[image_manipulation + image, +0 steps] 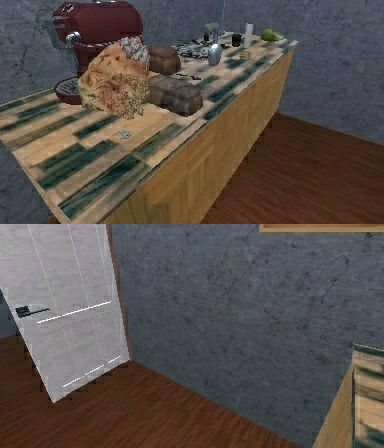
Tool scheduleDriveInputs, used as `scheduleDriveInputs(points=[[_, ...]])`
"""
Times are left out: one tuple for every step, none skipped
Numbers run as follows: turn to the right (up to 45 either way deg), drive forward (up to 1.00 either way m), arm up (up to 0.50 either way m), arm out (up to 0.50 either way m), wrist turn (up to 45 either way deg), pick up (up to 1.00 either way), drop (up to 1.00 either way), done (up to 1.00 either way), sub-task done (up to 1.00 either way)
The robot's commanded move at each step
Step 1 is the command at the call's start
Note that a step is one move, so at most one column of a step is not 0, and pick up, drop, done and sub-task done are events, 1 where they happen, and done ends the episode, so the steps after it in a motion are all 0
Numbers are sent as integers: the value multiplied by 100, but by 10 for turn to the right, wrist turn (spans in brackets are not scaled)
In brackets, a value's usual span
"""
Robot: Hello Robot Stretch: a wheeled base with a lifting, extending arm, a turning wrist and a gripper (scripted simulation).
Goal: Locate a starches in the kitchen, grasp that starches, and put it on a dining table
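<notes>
We judge the bread (115, 80) on the counter (150, 150) located, not yet grasped or delivered; we cannot tell the gripper's state.

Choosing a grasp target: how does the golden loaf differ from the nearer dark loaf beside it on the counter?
Colour: the golden loaf is orange-tan and speckled; the dark loaf is plain chocolate brown. Size: the golden loaf looks taller and bulkier than the dark loaf. Shape: golden loaf rounded and lumpy, dark loaf low and blocky. Both lie side by side on the counter.
</notes>
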Motion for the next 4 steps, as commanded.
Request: scheduleDriveInputs(points=[[0,0,38,0,0,0,0,0,0],[0,0,0,44,0,0,0,0,0],[0,0,0,0,450,0,0,0,0],[0,0,0,0,450,0,0,0,0]])
